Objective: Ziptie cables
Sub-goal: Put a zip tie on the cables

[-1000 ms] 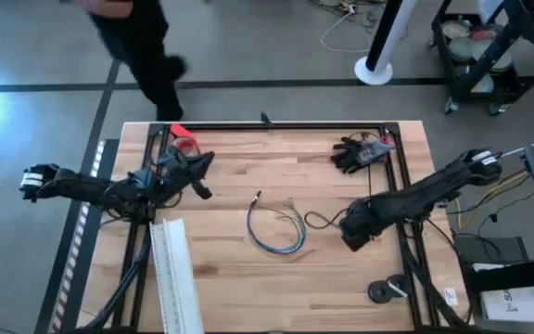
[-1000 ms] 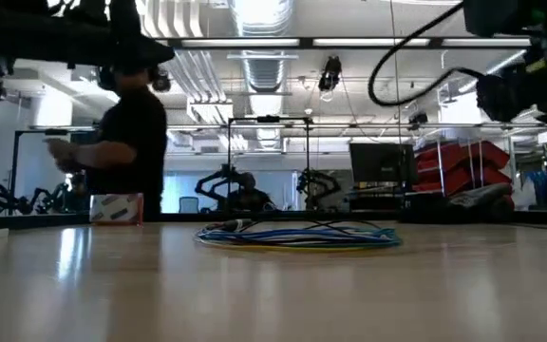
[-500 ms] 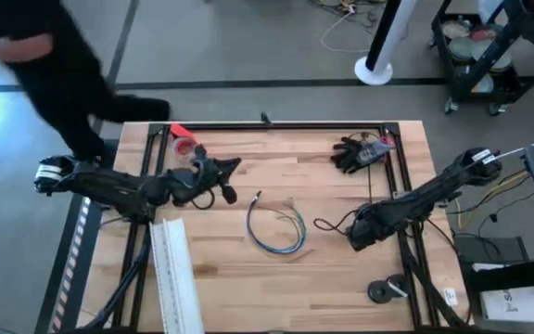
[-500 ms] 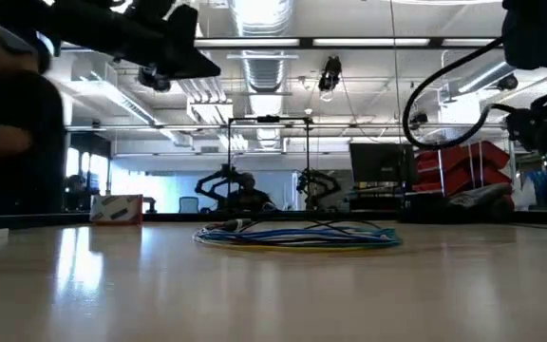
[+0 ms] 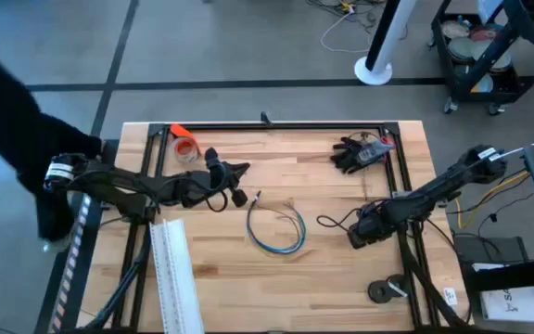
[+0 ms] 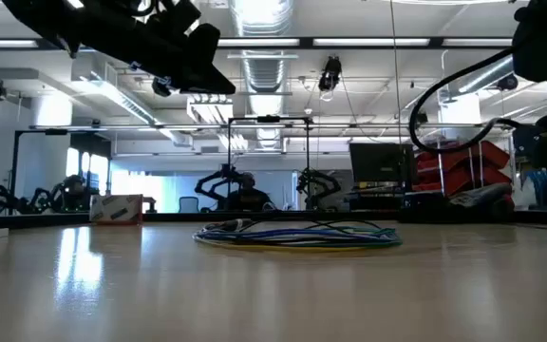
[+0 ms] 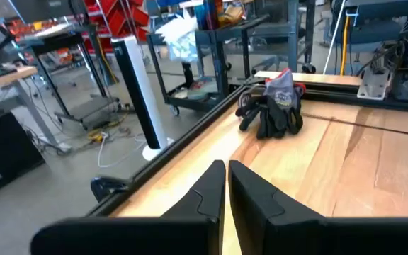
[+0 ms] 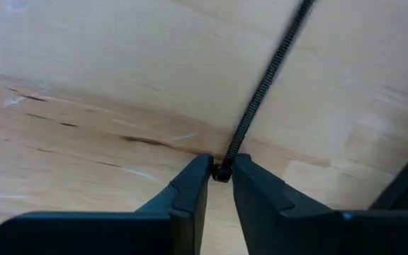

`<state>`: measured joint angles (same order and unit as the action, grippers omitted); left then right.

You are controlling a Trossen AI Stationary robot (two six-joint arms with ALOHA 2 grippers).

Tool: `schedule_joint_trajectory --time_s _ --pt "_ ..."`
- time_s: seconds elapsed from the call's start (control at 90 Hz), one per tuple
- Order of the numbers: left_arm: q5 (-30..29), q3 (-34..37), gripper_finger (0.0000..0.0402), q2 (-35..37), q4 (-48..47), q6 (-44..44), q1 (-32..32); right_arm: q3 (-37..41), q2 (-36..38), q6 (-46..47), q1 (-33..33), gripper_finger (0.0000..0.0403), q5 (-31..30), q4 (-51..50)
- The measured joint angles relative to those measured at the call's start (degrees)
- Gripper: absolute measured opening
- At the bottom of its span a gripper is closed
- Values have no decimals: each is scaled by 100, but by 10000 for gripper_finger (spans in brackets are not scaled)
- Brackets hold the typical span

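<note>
We see the right gripper (image 8: 219,172) pinching a black ziptie (image 8: 264,92) by its head; a slip would drop it. The left gripper (image 7: 225,185), fingers closed and empty, hovers beside the cables (image 5: 276,228), coiled mid-table.

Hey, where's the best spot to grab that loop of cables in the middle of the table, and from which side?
Probably the bottom of the cables, where the blue and green strands run bunched in one curve. Come straight down from above, fingers straddling the bundle, since it lies flat on the table. The left gripper hovers nearest.
</note>
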<state>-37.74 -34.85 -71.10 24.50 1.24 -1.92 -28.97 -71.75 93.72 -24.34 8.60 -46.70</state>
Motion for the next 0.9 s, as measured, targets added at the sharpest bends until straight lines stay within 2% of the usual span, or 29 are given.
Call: schedule_joint_trajectory --time_s 0.144,0.322,0.478,0.589,0.756,0.9 --pt "339 2 7 91 -70 129 -61 -158 -61 -137 -2 9 29 -13" --pt "880 11 7 99 -294 132 -203 -543 -157 -632 -68 4 334 126" --pt "993 101 7 86 -349 182 -295 -1218 -257 -1079 -154 2 -94 -21" --pt "993 169 7 86 -335 405 -333 -1778 -497 -1956 -166 1 -667 -276" --pt "1183 212 7 86 -325 902 -333 -2604 -1194 -3730 -166 1 -1049 -740" --pt "1600 223 7 86 -304 1157 -346 -3621 -2087 -4975 -155 0 -1524 -1886"
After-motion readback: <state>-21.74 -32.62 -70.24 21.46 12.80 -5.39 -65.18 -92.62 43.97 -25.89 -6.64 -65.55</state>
